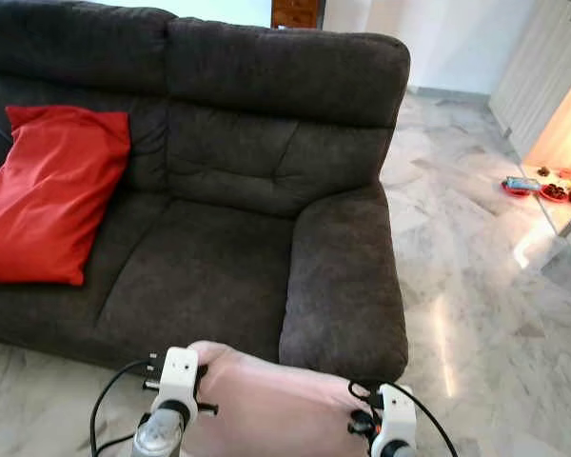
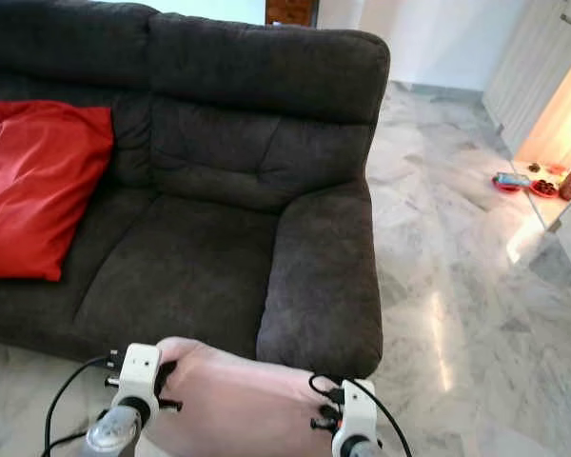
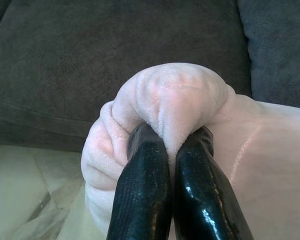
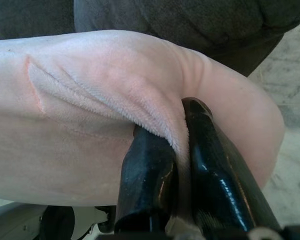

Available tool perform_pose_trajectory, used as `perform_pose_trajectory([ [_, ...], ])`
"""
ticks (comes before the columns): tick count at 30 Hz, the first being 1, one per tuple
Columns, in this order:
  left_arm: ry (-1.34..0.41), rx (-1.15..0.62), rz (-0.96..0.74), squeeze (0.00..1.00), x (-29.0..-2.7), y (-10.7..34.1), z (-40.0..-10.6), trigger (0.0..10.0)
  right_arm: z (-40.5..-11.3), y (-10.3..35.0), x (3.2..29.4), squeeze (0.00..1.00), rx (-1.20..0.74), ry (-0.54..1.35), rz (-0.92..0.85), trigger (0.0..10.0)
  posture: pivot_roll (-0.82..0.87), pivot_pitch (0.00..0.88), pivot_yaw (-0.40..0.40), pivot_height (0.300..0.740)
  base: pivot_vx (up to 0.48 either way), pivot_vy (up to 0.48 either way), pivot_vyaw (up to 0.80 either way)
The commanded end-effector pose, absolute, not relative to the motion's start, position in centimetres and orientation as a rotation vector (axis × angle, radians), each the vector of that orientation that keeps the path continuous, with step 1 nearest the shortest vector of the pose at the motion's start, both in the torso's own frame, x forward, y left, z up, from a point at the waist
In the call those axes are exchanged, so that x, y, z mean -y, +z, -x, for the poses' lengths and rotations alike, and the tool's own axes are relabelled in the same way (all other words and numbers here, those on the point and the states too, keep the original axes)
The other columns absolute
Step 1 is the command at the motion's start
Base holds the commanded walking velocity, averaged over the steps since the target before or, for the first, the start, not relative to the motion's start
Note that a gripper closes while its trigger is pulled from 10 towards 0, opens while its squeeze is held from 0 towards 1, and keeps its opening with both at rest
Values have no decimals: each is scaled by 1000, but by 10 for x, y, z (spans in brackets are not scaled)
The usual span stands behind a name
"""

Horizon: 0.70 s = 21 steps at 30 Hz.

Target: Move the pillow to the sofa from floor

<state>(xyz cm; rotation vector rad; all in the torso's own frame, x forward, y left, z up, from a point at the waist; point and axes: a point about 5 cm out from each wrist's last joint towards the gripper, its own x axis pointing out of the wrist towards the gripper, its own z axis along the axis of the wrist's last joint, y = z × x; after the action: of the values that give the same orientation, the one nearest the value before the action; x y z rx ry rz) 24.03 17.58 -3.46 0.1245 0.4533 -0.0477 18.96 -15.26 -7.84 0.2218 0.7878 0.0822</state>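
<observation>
The soft pale pink pillow [image 1: 266, 405] is held up at the near edge of the scene, right in front of the dark grey fabric sofa [image 1: 238, 200]. It hangs between the two arms, close to the front of the sofa seat and the sofa's right armrest [image 1: 347, 286].

The left end effector [image 3: 171, 145] pinches the left end of the pink pillow. Its two black fingers [image 3: 142, 190] are pressed close together with a bunched fold of the fluffy cloth squeezed between them. The pillow puffs out in a round lump just past the fingertips.

The right end effector [image 4: 182, 135] pinches the right end of the pillow. Its black fingers [image 4: 215, 175] are also pressed close together, with a thin fold of pink cloth caught between them.

A big red pillow [image 1: 52, 195] leans against the sofa back on the left side of the seat. The middle and right part of the seat is bare dark cloth.

The floor is shiny pale marble tile [image 1: 476, 314]. Far on the right, some small red dishes [image 1: 538, 188] sit on the floor in a bright patch of light. A white wall [image 1: 457, 43] stands far behind the sofa.
</observation>
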Motion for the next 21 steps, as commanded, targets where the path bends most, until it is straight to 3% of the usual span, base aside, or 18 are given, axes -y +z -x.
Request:
perform_pose_trajectory([
  [1, 108, -400, -127, 0, -207, -23, -247, 10000, -190, -74, 194, 0, -752, -93, -204, 10000, 90, 0, -84, 740, 0, 0, 0],
  [16, 119, -401, -125, 0, -209, -23, -247, 10000, -191, -74, 194, 0, -747, -95, -207, 10000, 91, 0, -83, 740, 0, 39, 0],
  [21, 120, -402, -125, 0, -210, -23, -247, 10000, -190, -74, 194, 0, -746, -95, -209, 10000, 90, 0, -81, 740, 0, 334, 0],
])
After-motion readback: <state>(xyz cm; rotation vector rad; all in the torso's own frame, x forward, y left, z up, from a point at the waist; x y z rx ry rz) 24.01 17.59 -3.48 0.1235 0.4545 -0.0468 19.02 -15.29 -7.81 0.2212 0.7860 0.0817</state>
